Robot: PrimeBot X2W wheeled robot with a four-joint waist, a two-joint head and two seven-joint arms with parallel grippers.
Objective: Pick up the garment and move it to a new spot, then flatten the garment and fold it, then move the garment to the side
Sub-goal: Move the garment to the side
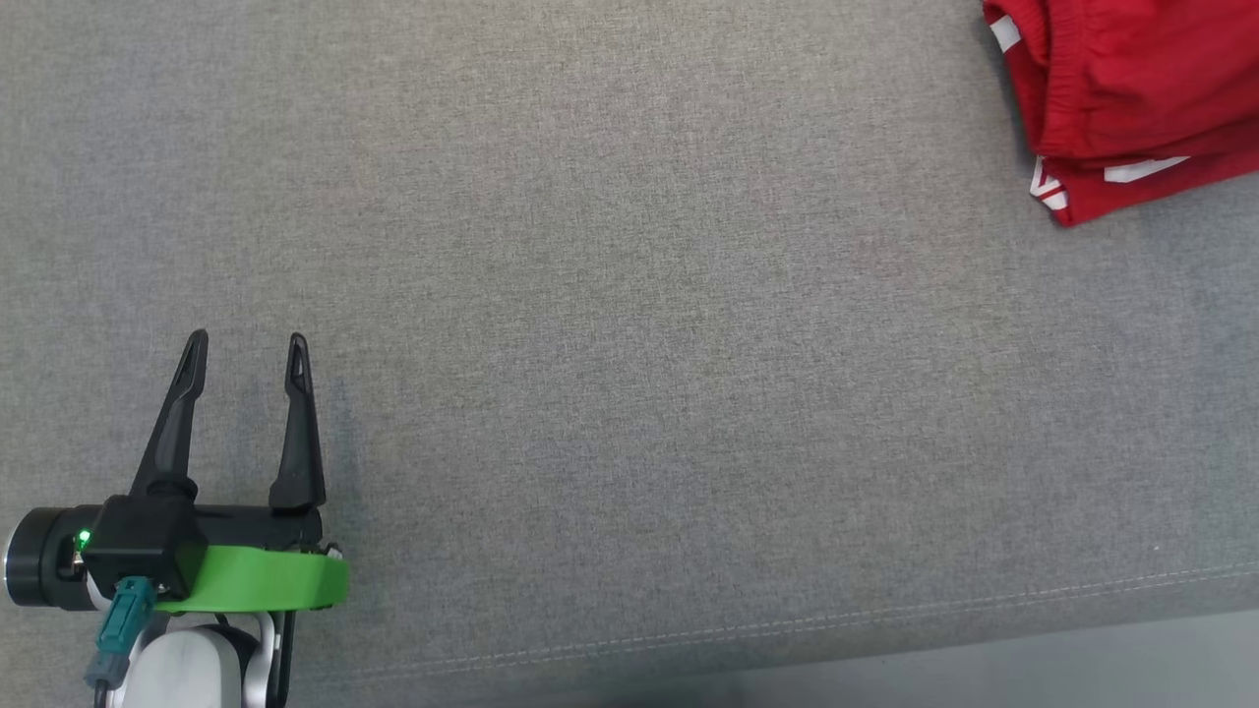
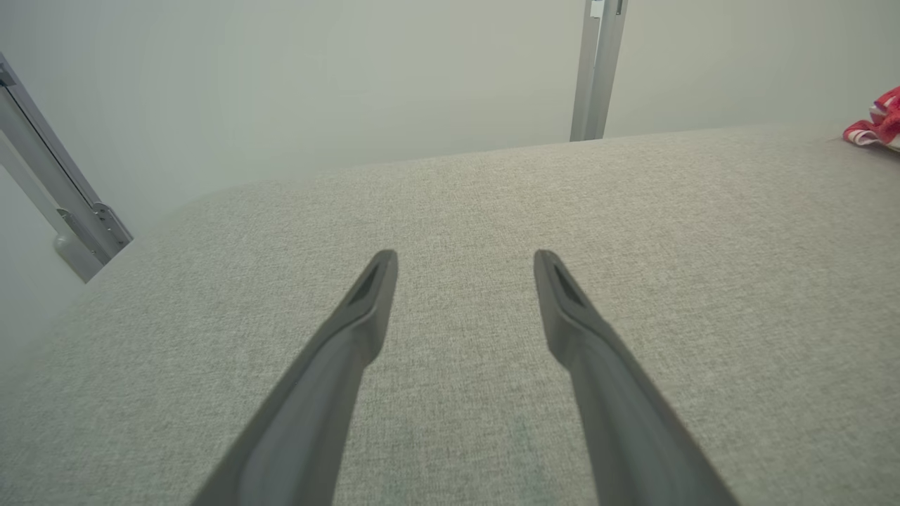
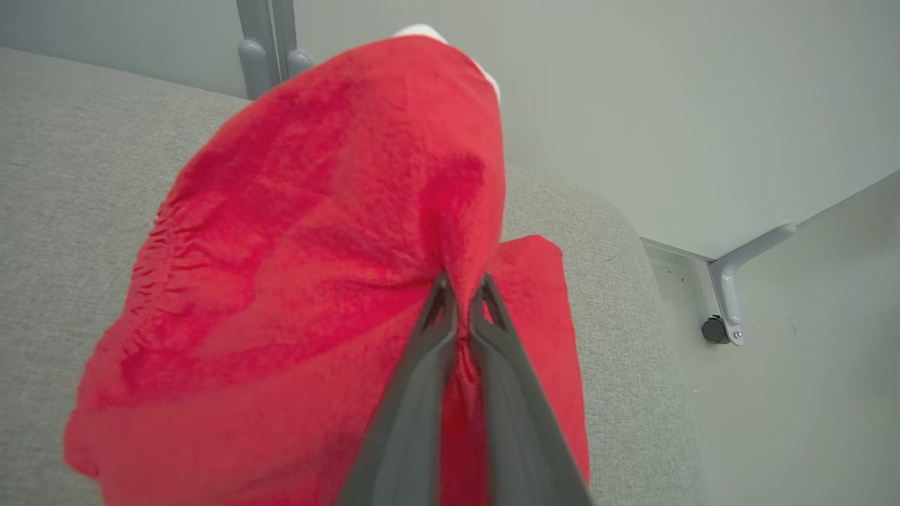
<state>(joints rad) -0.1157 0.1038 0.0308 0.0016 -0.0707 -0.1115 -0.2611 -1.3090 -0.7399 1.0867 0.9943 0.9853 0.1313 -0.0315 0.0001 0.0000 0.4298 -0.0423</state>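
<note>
The garment (image 1: 1131,88) is red cloth with white marks, bunched at the far right of the grey cushion in the head view. In the right wrist view the garment (image 3: 295,232) spreads across the frame, and my right gripper (image 3: 463,288) is shut on a pinched fold of it. A small red edge of the garment (image 2: 875,123) peeks in at the far right of the left wrist view. My left gripper (image 1: 246,356) stands open at the lower left, over bare cushion and far from the cloth. My left gripper (image 2: 464,270) holds nothing between its fingers.
The grey fabric cushion (image 1: 629,374) has a stitched front edge (image 1: 787,624) with pale floor beyond it. Grey metal frame posts (image 2: 598,70) rise behind the cushion's far edge. A bracket with a small caster (image 3: 717,327) stands on the floor past the cushion's right corner.
</note>
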